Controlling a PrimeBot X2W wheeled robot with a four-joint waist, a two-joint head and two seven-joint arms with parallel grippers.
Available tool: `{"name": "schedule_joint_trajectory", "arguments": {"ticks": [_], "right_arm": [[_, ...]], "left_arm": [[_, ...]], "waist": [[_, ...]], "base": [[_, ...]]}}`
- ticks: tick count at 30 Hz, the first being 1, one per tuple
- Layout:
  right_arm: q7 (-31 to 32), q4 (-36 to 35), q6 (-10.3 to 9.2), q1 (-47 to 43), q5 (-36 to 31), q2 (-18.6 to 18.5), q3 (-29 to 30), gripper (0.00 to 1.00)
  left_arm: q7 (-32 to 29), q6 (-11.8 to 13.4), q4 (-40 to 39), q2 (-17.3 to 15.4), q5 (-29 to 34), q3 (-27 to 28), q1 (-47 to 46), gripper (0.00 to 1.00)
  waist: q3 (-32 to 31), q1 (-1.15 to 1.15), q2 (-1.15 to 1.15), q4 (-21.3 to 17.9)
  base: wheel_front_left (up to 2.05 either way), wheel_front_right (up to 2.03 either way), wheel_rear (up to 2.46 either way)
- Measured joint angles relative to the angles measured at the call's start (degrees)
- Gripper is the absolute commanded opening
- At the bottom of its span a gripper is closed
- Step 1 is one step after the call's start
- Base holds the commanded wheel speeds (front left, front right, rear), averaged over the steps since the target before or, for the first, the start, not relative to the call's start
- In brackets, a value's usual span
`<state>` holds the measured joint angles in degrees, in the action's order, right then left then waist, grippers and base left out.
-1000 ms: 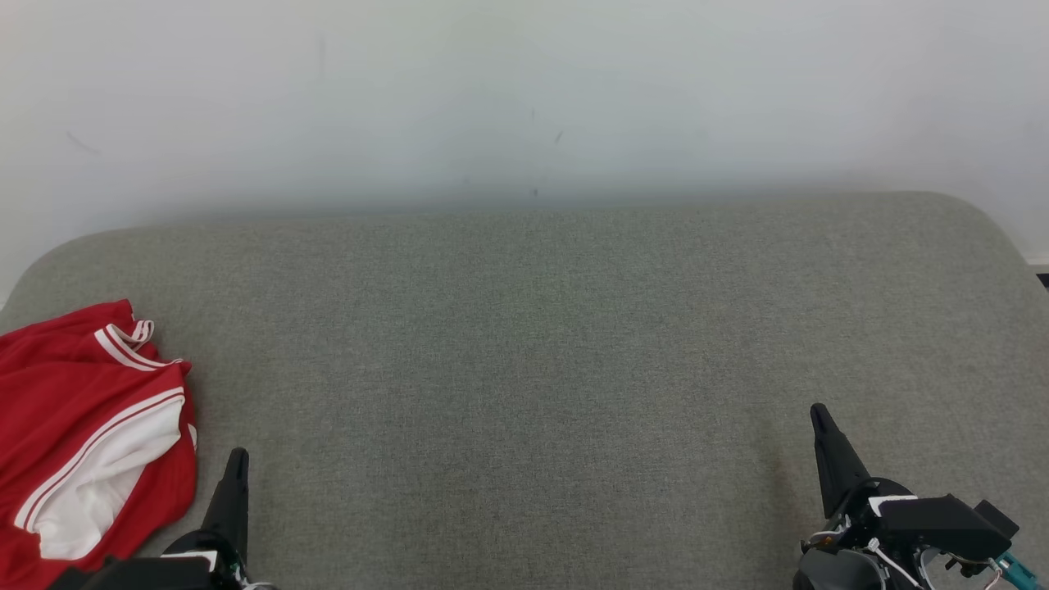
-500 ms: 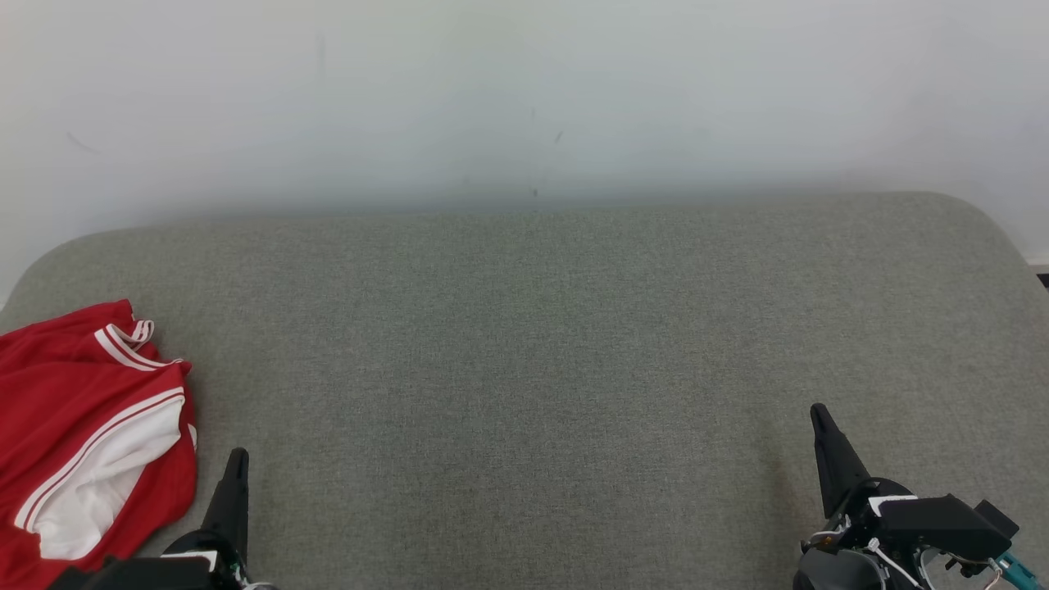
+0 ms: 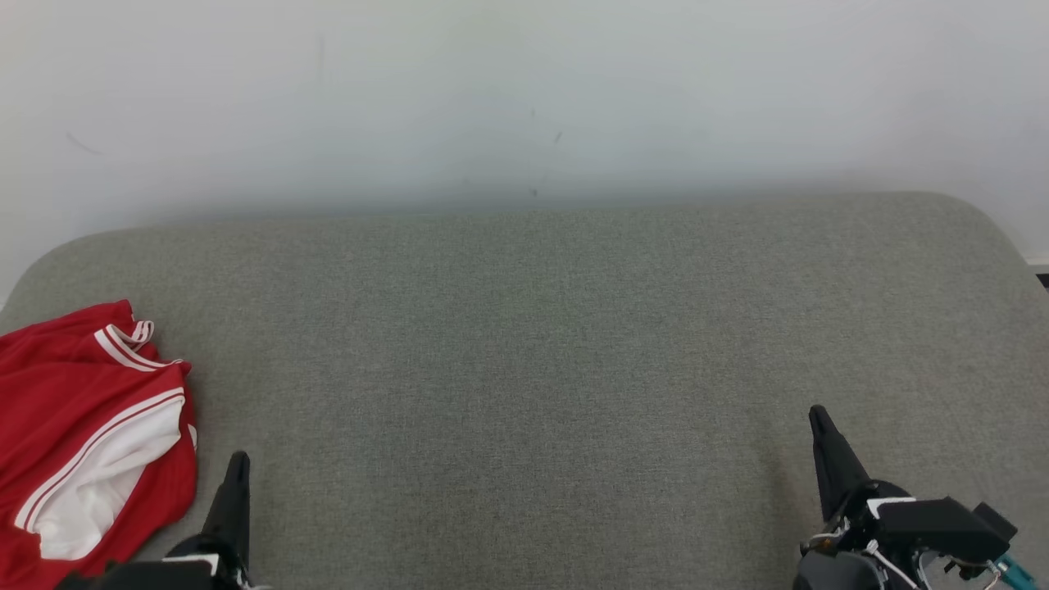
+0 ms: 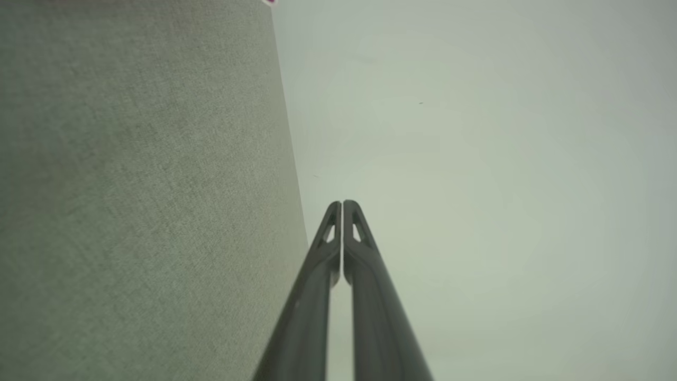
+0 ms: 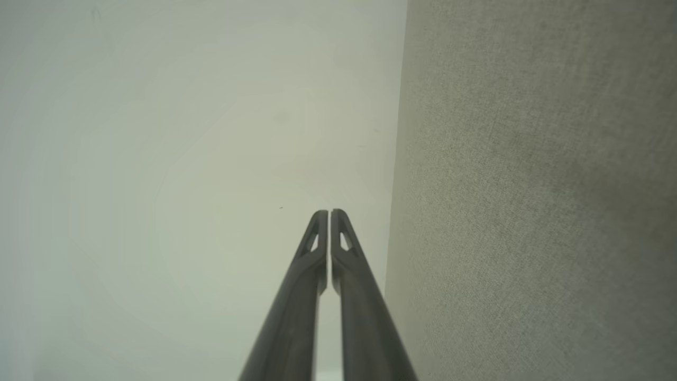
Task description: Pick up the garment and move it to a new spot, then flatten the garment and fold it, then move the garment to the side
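The garment (image 3: 86, 434), red with white panels and white stripes, lies crumpled at the left edge of the grey fabric surface (image 3: 524, 344) in the head view. My left gripper (image 3: 238, 460) is at the lower left, just right of the garment's lower edge, shut and holding nothing. In the left wrist view the same left gripper (image 4: 342, 203) has its two dark fingers pressed together. My right gripper (image 3: 816, 414) sits at the lower right, far from the garment, also shut and empty. The right wrist view has the right gripper (image 5: 329, 212) with its fingers closed.
The grey surface has rounded far corners and ends against a pale wall (image 3: 524, 98) behind it. A wide stretch of bare fabric lies between the two grippers and to the right of the garment.
Both grippers have dropped very slightly in the head view. The garment has not moved.
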<state>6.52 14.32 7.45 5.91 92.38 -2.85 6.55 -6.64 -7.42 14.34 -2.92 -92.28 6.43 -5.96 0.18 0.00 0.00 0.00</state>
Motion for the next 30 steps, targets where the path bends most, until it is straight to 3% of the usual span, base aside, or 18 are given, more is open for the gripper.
{"name": "schedule_joint_trajectory", "arguments": {"ticks": [18,30], "right_arm": [[-3.55,1.30,-0.31,-2.94,-2.00,0.12,-2.27,1.00],[-6.46,0.45,-0.30,-3.44,-9.18,0.12,-3.74,1.00]], "left_arm": [[3.47,0.11,2.15,0.34,1.34,-2.42,2.53,1.00],[6.43,0.57,2.24,0.32,9.73,-3.31,2.79,1.00]], "waist": [[-0.47,0.00,0.00,0.01],[-0.89,0.00,0.00,0.10]], "base": [[0.00,0.00,0.00],[0.00,0.00,0.00]]}}
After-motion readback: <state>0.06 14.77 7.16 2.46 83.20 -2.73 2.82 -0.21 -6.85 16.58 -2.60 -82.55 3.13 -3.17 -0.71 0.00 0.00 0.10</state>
